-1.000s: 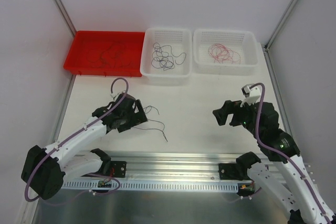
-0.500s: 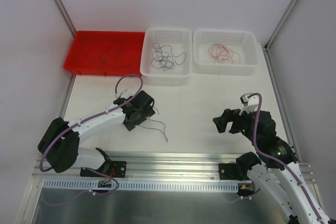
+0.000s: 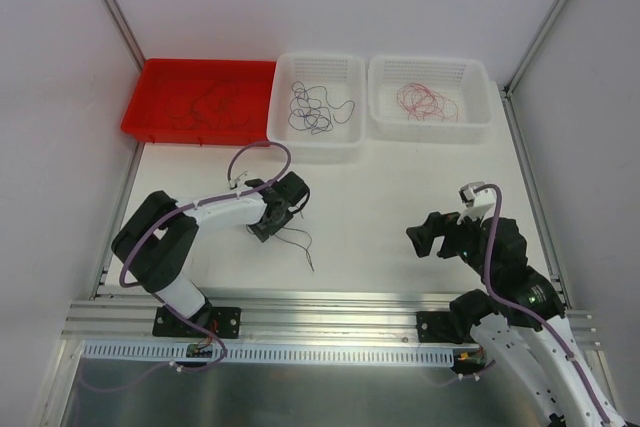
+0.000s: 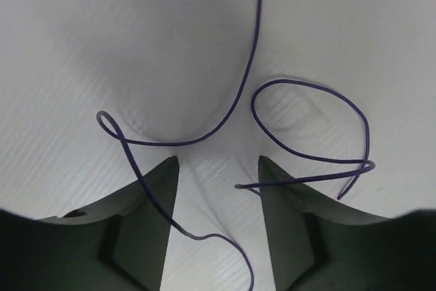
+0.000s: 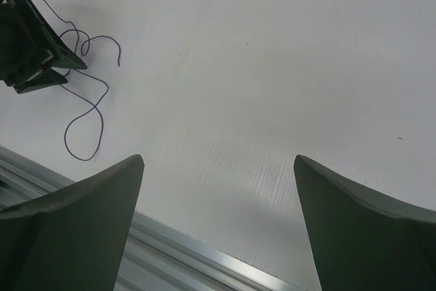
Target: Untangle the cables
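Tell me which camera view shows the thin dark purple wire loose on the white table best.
The left wrist view: the thin dark purple wire fills it, curls sharp, between the open fingers of the left gripper. Top external shows a faint squiggle beside that gripper; right wrist shows small distant loops.

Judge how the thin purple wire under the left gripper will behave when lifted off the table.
Probably floppy: the purple wire lies in loose curls on the table, so it should dangle from one pinch point. Likely very light, being hair-thin. It may slip from the left gripper, which looks bulky beside it.
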You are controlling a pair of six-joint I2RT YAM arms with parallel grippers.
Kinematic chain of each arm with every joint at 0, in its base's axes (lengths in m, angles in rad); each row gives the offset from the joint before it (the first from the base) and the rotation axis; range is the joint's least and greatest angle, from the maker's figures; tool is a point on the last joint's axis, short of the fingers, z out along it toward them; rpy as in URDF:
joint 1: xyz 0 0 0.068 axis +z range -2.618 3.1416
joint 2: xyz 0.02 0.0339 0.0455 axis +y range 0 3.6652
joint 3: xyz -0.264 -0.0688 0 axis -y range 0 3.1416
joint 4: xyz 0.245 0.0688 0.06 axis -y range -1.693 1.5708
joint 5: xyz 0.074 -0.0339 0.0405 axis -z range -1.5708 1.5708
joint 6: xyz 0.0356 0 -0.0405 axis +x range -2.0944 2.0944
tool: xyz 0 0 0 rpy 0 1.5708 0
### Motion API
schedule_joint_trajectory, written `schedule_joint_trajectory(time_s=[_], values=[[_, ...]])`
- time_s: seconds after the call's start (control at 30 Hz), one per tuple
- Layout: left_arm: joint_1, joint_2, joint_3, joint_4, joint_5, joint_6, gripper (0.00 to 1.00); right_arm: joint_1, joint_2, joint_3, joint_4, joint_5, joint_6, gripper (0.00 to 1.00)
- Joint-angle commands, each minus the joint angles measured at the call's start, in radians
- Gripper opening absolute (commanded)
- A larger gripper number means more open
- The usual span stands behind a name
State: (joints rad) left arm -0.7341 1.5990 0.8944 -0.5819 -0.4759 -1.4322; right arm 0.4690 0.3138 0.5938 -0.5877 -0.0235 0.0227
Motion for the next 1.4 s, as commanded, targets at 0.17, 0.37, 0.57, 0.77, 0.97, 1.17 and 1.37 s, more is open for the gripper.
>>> schedule_joint_trajectory(time_s=[0.17, 0.37, 0.57, 0.77, 0.97, 1.17, 1.37], values=[[-0.010, -0.007, 0.021, -0.036, -0.050, 0.004, 0.06, 0.003, -0.033, -0.011, 0.035, 0.000, 0.000, 0.97], [-0.013, -0.092, 0.083, -0.061, -0.102, 0.214, 0.00, 0.005, -0.035, -0.011, 0.029, 0.004, 0.005, 0.97], [-0.014, -0.197, 0.267, -0.085, -0.116, 0.522, 0.00, 0.003, -0.051, -0.019, 0.028, 0.016, 0.011, 0.97], [-0.013, -0.191, 0.593, -0.099, -0.109, 0.809, 0.00, 0.003, -0.038, -0.017, 0.022, 0.016, 0.013, 0.97], [0.007, -0.016, 1.083, -0.095, -0.122, 1.067, 0.00, 0.003, -0.030, -0.014, 0.011, 0.057, 0.016, 0.97], [0.116, 0.298, 1.534, -0.079, 0.055, 1.184, 0.00, 0.005, -0.015, -0.014, 0.008, 0.060, 0.017, 0.97], [0.202, 0.401, 1.534, 0.171, 0.157, 1.276, 0.00, 0.005, -0.005, -0.014, 0.002, 0.068, 0.017, 0.97]])
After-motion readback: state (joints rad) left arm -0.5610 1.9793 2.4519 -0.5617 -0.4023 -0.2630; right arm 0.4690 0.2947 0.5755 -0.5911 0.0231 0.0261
